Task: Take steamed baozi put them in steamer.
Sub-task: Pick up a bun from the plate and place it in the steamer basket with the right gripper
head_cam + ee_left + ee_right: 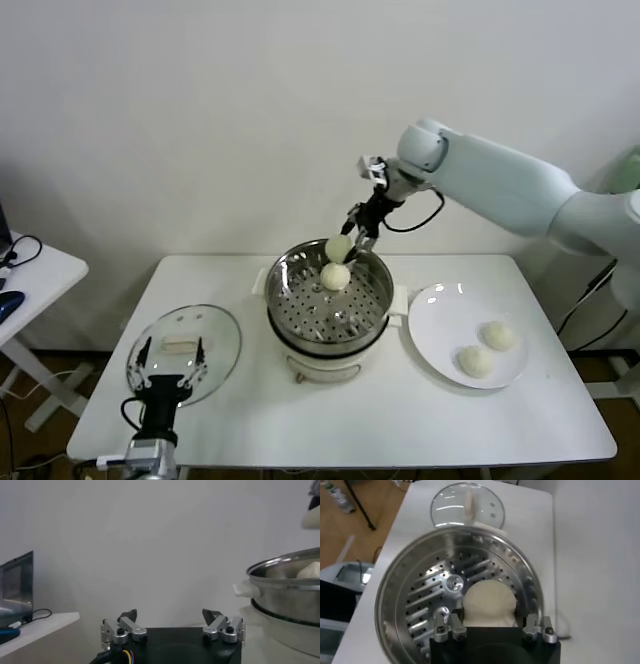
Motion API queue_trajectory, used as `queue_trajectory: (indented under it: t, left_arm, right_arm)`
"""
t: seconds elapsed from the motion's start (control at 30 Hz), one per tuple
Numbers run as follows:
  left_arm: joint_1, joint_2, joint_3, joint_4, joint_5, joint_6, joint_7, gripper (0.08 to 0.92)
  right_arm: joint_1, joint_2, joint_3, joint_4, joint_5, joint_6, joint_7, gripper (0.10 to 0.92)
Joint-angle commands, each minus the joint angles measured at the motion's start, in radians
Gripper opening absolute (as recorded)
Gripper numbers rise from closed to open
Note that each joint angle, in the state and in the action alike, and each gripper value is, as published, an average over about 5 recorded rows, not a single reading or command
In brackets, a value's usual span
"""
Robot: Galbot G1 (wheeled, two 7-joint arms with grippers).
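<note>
My right gripper [343,243] is shut on one cream-white baozi [339,248] and holds it above the back rim of the steel steamer [300,312]. In the right wrist view the held baozi [488,605] sits between the fingers over the perforated steamer floor [420,595]. A second baozi [335,276] lies inside the steamer at the back. Two more baozi [497,335] [476,361] lie on the white plate [440,320] to the right. My left gripper [170,366] is open and empty at the front left; the left wrist view [170,616] shows it beside the steamer [287,592].
The round glass lid [215,335] lies flat on the table left of the steamer, under my left gripper; it also shows in the right wrist view [467,505]. A side table [35,270] with cables stands at far left. The wall is close behind the steamer.
</note>
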Motion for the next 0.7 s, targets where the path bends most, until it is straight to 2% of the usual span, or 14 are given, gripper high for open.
queue_trajectory:
  t: [0.03, 0.7]
  left_arm:
    - [-0.003, 0.01, 0.01, 0.005, 0.011, 0.003, 0.006, 0.823]
    - [-0.008, 0.022, 0.011, 0.006, 0.008, 0.015, -0.023, 0.823]
  right_arm:
    - [-0.061, 0.137, -0.023, -0.062, -0.018, -0.004, 0.003, 0.662]
    - [-0.131, 0.203, -0.007, -0.146, -0.074, 0.023, 0.01, 0.662]
